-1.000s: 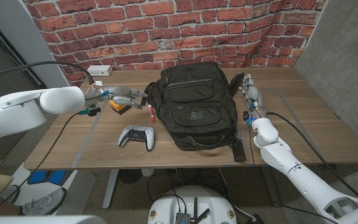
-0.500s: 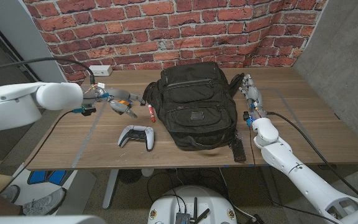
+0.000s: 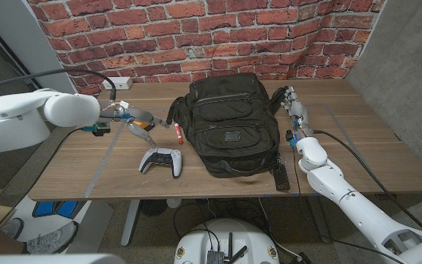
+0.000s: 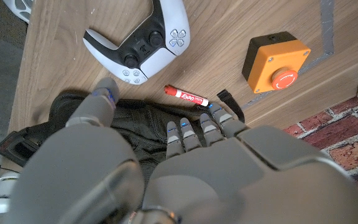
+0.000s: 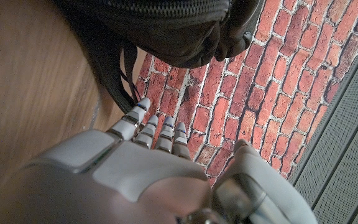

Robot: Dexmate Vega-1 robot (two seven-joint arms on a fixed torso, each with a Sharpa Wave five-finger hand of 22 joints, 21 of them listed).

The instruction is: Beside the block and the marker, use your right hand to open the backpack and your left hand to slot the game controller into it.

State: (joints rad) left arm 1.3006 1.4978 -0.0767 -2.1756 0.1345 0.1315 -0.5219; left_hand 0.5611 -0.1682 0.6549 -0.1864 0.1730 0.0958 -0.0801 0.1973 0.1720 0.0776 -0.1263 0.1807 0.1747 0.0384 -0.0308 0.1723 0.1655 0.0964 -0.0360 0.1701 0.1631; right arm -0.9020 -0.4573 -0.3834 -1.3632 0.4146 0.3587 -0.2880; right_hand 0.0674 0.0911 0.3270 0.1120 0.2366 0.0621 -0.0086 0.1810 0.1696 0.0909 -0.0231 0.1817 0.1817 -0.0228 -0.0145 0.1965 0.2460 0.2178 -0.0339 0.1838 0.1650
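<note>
The black backpack (image 3: 229, 125) lies zipped in the middle of the table. A white game controller (image 3: 160, 160) sits to its left near the front edge, and a red marker (image 3: 178, 133) lies between them. My left hand (image 3: 139, 120) hovers left of the marker, fingers spread, holding nothing. The left wrist view shows that hand (image 4: 191, 162) above the orange block (image 4: 275, 61), the marker (image 4: 187, 96), the controller (image 4: 140, 46) and the backpack (image 4: 129, 124). My right hand (image 3: 294, 106) stands beside the backpack's right side with fingers straight and empty. In the right wrist view this hand (image 5: 148, 162) is close to the backpack (image 5: 166, 25).
A white power strip (image 3: 116, 83) lies at the back left by the brick wall. A black strap end (image 3: 280, 178) trails from the backpack to the front edge. Grey tape lines (image 3: 102, 161) cross the wooden table (image 3: 372, 147).
My left hand has drawn back a little to the left and its fingers have tipped down toward the front of the table. The right hand, backpack and controller have not moved.
</note>
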